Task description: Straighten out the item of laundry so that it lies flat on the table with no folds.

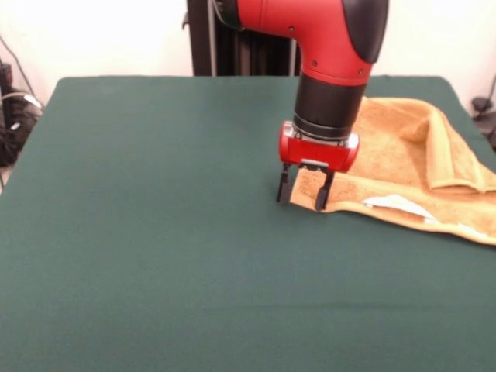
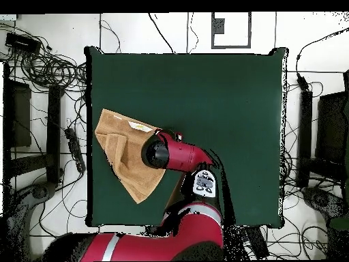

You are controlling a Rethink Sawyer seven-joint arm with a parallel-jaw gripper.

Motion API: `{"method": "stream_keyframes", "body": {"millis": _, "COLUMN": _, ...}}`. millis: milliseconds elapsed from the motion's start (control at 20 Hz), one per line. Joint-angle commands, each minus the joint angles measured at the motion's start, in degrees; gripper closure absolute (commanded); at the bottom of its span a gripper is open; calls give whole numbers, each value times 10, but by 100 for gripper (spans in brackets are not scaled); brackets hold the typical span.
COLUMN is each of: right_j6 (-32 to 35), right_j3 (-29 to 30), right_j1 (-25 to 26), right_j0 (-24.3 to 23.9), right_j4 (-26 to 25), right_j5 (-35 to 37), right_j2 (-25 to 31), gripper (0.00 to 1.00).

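The orange-tan terry hand towel (image 1: 418,167) lies rumpled on the dark green cloth table (image 1: 155,232), with one edge folded over into a ridge. A white label (image 1: 399,206) shows at its front edge; print unreadable. The gripper (image 1: 305,191) stands at the towel's corner, jaws spread, straddling the hem.

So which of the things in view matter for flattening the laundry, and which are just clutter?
Part of the job:
- towel, folded over at one side, white label showing
- green table
- hand, fingers apart astride the towel's corner

Just lying about:
- cables on the floor
- dark boxes beside the table
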Motion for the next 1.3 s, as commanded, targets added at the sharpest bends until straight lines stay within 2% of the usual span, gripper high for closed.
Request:
{"method": "stream_keyframes", "body": {"millis": 50, "right_j6": 139, "right_j3": 38, "right_j1": 89, "right_j0": 6, "right_j4": 19, "right_j5": -57, "right_j2": 86, "gripper": 0}}
{"method": "stream_keyframes", "body": {"millis": 250, "right_j6": 147, "right_j3": 26, "right_j1": 125, "right_j0": -7, "right_j4": 21, "right_j5": -95, "right_j2": 108, "gripper": 0}}
{"method": "stream_keyframes", "body": {"millis": 400, "right_j6": 173, "right_j3": 20, "right_j1": 144, "right_j0": 15, "right_j4": 40, "right_j5": -133, "right_j2": 93, "gripper": 0}}
{"method": "stream_keyframes", "body": {"millis": 550, "right_j6": 175, "right_j3": 24, "right_j1": 147, "right_j0": 11, "right_j4": 39, "right_j5": -148, "right_j2": 99, "gripper": 0}}
{"method": "stream_keyframes", "body": {"millis": 600, "right_j6": 173, "right_j3": 24, "right_j1": 147, "right_j0": 13, "right_j4": 46, "right_j5": -146, "right_j2": 97, "gripper": 100}}
{"method": "stream_keyframes", "body": {"millis": 900, "right_j6": 184, "right_j3": 31, "right_j1": 145, "right_j0": 31, "right_j4": 92, "right_j5": -113, "right_j2": 91, "gripper": 100}}
{"method": "stream_keyframes", "body": {"millis": 1300, "right_j6": 146, "right_j3": 40, "right_j1": 141, "right_j0": -12, "right_j4": 84, "right_j5": -80, "right_j2": 132, "gripper": 100}}
